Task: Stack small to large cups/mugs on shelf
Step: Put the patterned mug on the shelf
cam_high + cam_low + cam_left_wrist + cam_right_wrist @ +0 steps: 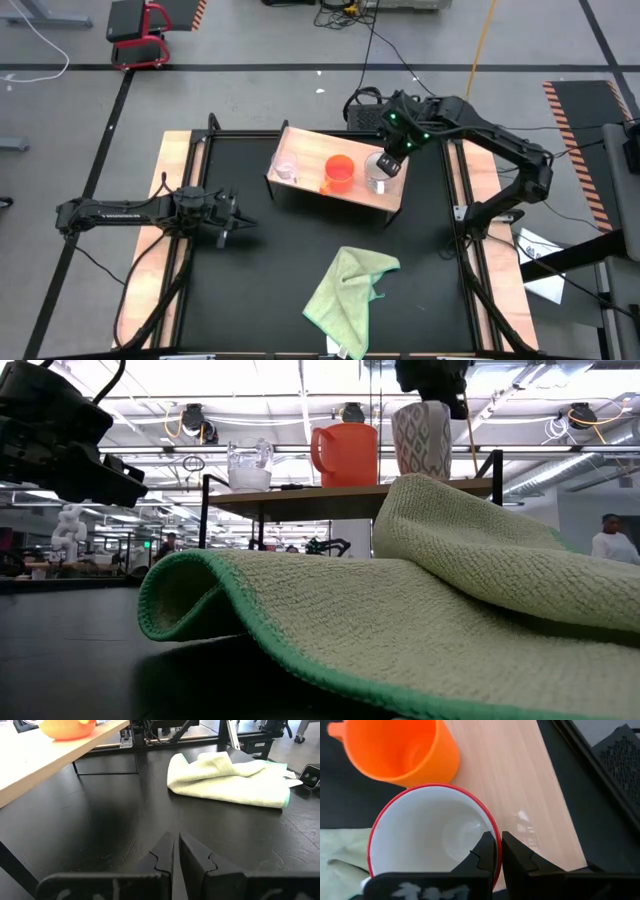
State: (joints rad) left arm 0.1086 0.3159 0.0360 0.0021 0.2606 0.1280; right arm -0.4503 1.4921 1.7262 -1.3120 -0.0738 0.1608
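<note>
The white, red-rimmed mug [378, 171] stands at the right end of the light-wood shelf [305, 187], its rim apparently pinched by the shut right gripper [497, 851]; the left gripper [175, 851] hangs closed, empty, over the black worktop [270, 260].

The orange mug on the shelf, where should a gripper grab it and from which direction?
Judging by its pose, grip the orange mug by its rim, coming straight down. It stands upright with its mouth open on the shelf, and the glass cup and white mug flank it, crowding a side approach.

Overhead, table-level and wrist cameras share the shelf [335, 190].
</note>
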